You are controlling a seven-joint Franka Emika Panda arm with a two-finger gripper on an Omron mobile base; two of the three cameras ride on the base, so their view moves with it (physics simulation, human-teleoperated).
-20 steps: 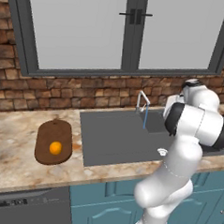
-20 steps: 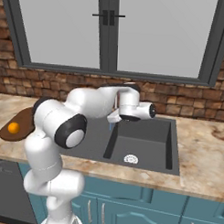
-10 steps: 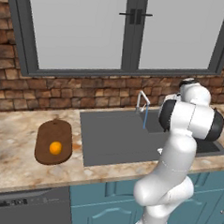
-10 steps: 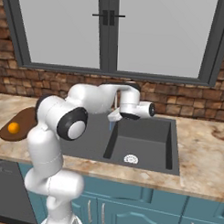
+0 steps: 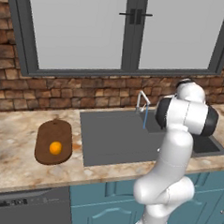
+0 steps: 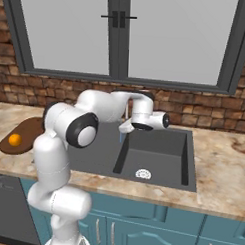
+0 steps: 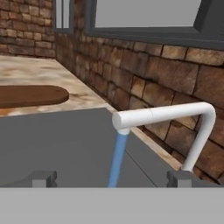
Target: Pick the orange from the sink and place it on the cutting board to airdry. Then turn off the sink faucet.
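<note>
Faucet point(image 7: 164, 114) spout just beyond open end effector point(image 7: 111, 178).

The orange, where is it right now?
The orange sits on the cutting board, on the counter left of the sink in the left base view.

No lettering, label, brand mark, number or sign can be read anywhere in these views. The dishwasher panel point(image 5: 26, 204) below the worktop point(image 5: 17, 155) carries a small pale strip, too blurred to read.
</note>
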